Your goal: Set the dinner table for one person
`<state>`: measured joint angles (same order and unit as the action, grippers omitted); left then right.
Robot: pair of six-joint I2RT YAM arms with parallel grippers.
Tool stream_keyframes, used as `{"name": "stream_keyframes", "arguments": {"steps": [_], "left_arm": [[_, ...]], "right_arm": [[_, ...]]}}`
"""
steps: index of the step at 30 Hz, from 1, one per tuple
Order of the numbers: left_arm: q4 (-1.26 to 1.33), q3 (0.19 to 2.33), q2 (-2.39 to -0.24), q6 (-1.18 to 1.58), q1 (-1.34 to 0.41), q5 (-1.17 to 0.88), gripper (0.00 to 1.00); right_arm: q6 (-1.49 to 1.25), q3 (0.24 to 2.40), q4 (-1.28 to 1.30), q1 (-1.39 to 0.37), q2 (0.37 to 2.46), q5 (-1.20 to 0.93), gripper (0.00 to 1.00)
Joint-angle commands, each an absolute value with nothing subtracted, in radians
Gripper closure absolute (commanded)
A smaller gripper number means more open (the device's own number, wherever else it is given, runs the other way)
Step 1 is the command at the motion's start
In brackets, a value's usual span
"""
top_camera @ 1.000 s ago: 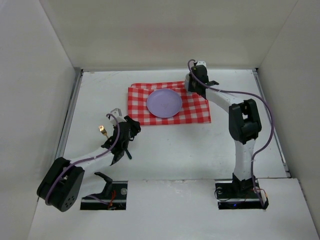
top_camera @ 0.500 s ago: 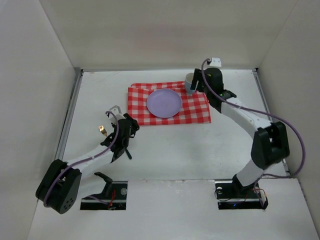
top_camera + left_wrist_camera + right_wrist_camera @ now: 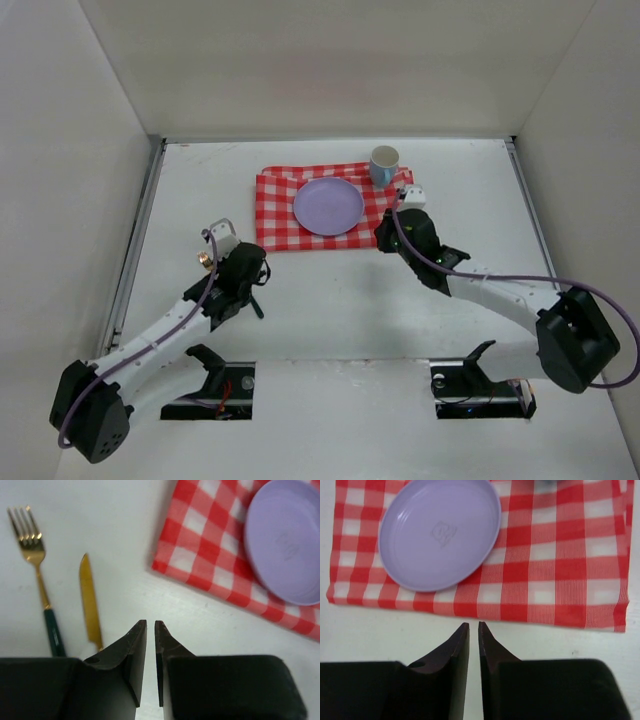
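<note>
On the white dinner table (image 3: pixel 330 300) lies a red-and-white checked cloth (image 3: pixel 395 212) with a lilac plate (image 3: pixel 328 206) on it. A pale blue mug (image 3: pixel 384 165) stands upright at the cloth's far right corner. A gold fork (image 3: pixel 36 560) with a green handle and a gold knife (image 3: pixel 89 602) lie side by side left of the cloth; the fork's head shows in the top view (image 3: pixel 204 259). My left gripper (image 3: pixel 150 622) is slightly open and empty, just right of the knife. My right gripper (image 3: pixel 473 624) is shut and empty above the table, just near of the cloth's front edge.
Metal rails (image 3: pixel 140 230) run along the table's sides, and white walls enclose it on three sides. The arm bases (image 3: pixel 480 385) sit at the near edge. The plate also shows in the right wrist view (image 3: pixel 440 532) and the left wrist view (image 3: pixel 290 535).
My right arm has left the mug at the cloth's far right corner and drawn back to the cloth's near edge. My left arm has shifted slightly nearer and higher.
</note>
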<state>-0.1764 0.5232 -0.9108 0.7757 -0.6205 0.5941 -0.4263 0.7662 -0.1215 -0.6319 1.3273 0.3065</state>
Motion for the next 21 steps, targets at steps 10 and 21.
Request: {"name": "stream_keyframes", "arguments": {"steps": [10, 21], "left_arm": [[-0.572, 0.529, -0.959, 1.028, -0.717, 0.565, 0.71], [-0.503, 0.497, -1.077, 1.078, -0.763, 0.523, 0.7]], "right_arm": [[-0.494, 0.634, -0.27, -0.63, 1.186, 0.279, 0.7], [-0.489, 0.629, -0.301, -0.636, 1.187, 0.258, 0.66]]}}
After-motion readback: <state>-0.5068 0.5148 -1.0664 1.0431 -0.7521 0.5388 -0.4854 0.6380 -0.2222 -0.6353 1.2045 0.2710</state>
